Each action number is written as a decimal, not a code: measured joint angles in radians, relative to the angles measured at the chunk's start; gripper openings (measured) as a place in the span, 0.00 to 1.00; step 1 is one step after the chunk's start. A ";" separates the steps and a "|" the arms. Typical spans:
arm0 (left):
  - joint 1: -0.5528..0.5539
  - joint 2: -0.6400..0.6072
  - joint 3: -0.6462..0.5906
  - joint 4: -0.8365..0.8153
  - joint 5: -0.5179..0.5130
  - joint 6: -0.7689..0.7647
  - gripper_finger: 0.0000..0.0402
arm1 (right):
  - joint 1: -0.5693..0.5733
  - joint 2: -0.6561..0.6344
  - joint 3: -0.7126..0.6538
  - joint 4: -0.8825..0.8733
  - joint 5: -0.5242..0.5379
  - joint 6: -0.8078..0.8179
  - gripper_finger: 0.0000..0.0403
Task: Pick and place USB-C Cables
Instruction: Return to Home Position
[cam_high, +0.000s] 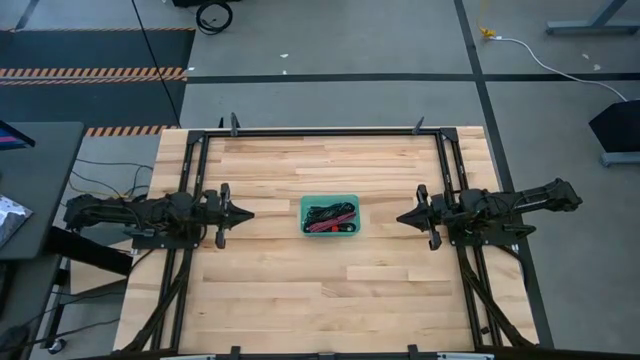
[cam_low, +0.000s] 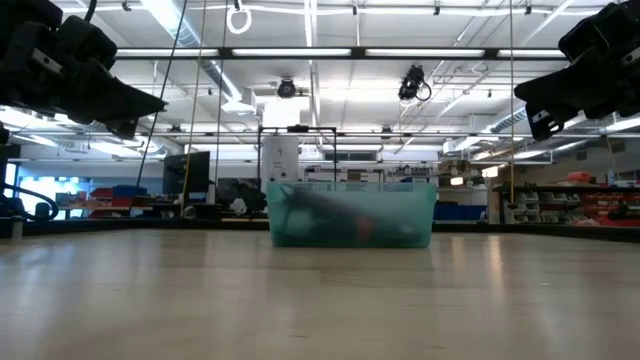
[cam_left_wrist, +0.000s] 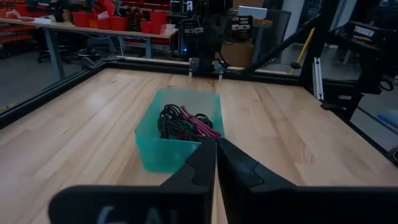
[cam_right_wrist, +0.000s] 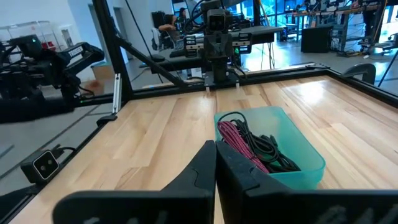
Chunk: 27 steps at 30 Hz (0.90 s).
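Observation:
The teal tray (cam_high: 330, 215) stands at the table's middle and holds the USB-C cables (cam_high: 331, 214): black coils and one magenta-red cable, heaped inside. The left wrist view shows them in the tray (cam_left_wrist: 186, 121), and so does the right wrist view (cam_right_wrist: 255, 146). In the low view the tray (cam_low: 350, 213) rests flat on the wood. My left gripper (cam_high: 248, 213) hovers left of the tray, shut and empty, above the table (cam_left_wrist: 216, 144). My right gripper (cam_high: 400, 217) hovers right of the tray, shut and empty (cam_right_wrist: 215, 146).
A black metal frame (cam_high: 330, 131) borders the tabletop along its far edge and sides. Bare wood lies all round the tray. Off the table, a white cable with a yellow plug (cam_high: 488, 34) and a black looped cord (cam_high: 213, 15) lie on the floor.

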 joint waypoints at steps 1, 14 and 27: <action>0.000 0.000 0.000 0.000 0.000 0.000 0.05 | 0.000 0.000 0.000 0.000 0.000 0.000 0.03; 0.000 0.000 0.000 0.000 0.000 0.000 0.06 | 0.000 0.000 0.000 0.000 0.000 0.000 0.03; 0.000 0.000 0.000 0.000 0.000 0.000 0.06 | 0.000 0.000 0.000 0.000 0.000 0.000 0.03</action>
